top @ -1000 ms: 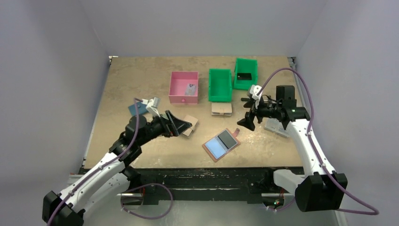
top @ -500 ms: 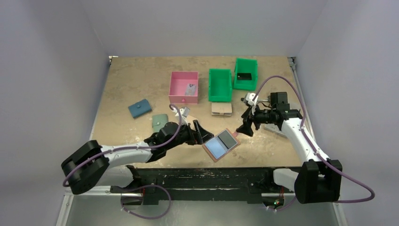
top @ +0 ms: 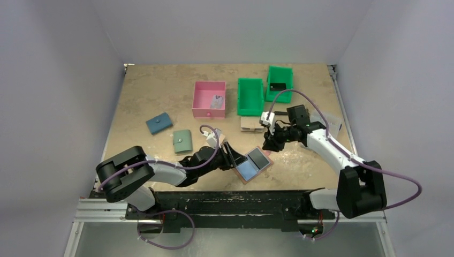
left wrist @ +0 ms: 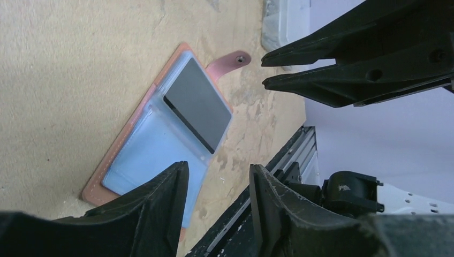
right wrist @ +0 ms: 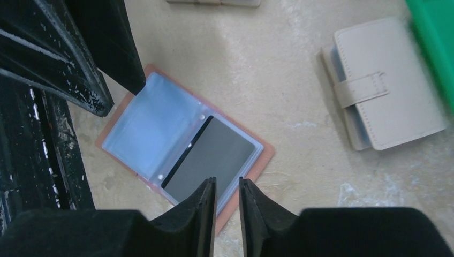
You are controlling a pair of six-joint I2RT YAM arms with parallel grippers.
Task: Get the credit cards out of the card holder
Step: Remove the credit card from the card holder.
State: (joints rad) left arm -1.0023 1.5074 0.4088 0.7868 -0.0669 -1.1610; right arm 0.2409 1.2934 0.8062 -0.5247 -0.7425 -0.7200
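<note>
One card holder (top: 247, 170) was found lying open and flat on the table (top: 160, 91), near the front edge, with its light blue lining facing up. A black card (right wrist: 214, 155) sat in the sleeve of the half nearer the right arm. The other half showed only lining. The snap tab (left wrist: 227, 61) lay extended flat on the table beyond the card side.

The left gripper (left wrist: 218, 167) was at the holder's empty half, its jaws partly apart with a clear gap between them and nothing in that gap. One finger overlapped the corner of the lining in the left wrist view; contact could not be confirmed.

The right gripper (right wrist: 227, 182) was at the card side, its jaws drawn close with only a narrow slit between them. The slit lined up with the holder's edge beside the black card. No grip on holder or card was visible, and the left wrist view showed its tips apparently clear of the table near the tab.

A beige wallet (right wrist: 383, 110) lay closed beside the left arm, and a second beige wallet (top: 251, 123) lay in front of a green bin (top: 250, 110). A pink bin (top: 209, 113) and a second green bin (top: 280, 71) stood towards the back. A blue wallet (top: 159, 123) and a sage green wallet (top: 182, 141) lay to the left, well apart from the holder.
</note>
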